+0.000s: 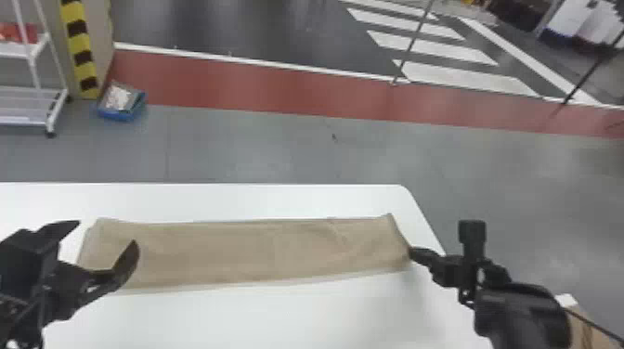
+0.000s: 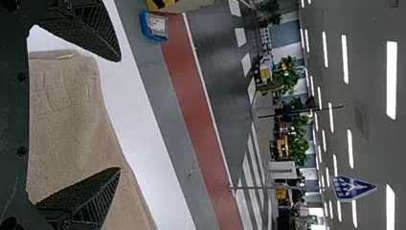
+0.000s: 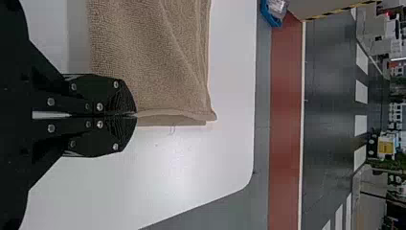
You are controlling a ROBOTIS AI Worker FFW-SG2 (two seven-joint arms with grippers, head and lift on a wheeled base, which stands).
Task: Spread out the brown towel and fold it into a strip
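The brown towel (image 1: 260,250) lies as a long flat strip across the white table (image 1: 297,315). At its right end, my right gripper (image 1: 412,253) is shut on the near corner. The right wrist view has the right gripper (image 3: 136,115) with its fingers pressed together on the edge of the towel (image 3: 153,57). Over the towel's left end stands my left gripper (image 1: 107,246), open, its fingers wide apart. In the left wrist view the left gripper (image 2: 119,115) has the towel (image 2: 67,120) behind its parted fingers, with nothing pinched between them.
The table's far edge (image 1: 232,184) runs behind the towel, and its rounded corner lies at the right. On the floor beyond are a blue bin (image 1: 121,104) and a white rack (image 1: 32,106). A brown box (image 1: 592,332) stands at the lower right.
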